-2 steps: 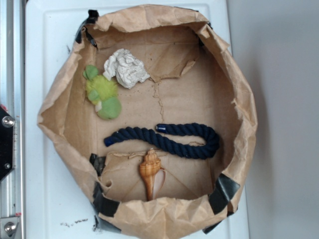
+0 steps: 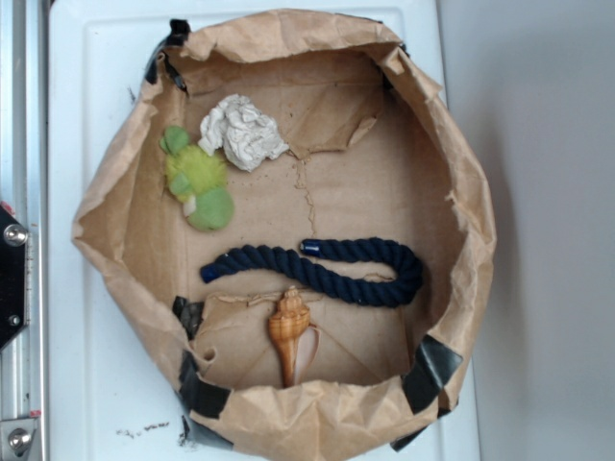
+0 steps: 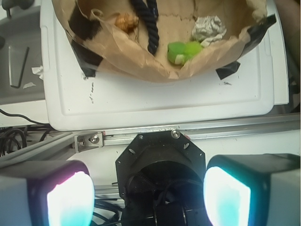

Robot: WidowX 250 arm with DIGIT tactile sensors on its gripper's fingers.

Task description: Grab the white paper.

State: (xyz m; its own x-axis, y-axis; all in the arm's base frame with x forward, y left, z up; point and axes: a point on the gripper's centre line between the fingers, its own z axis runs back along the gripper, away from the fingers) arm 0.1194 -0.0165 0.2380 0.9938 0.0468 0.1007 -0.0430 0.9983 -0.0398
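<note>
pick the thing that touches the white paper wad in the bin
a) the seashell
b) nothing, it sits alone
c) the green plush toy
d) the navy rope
c: in the exterior view the white paper lies against the upper end of the green plush toy, while the navy rope and the seashell lie well apart from it, lower in the bin.

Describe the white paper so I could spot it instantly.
Look inside the brown paper liner, at its upper left in the exterior view. The white paper sits beside the green plush toy; it alone is a pale, crumpled, wrinkly wad.
</note>
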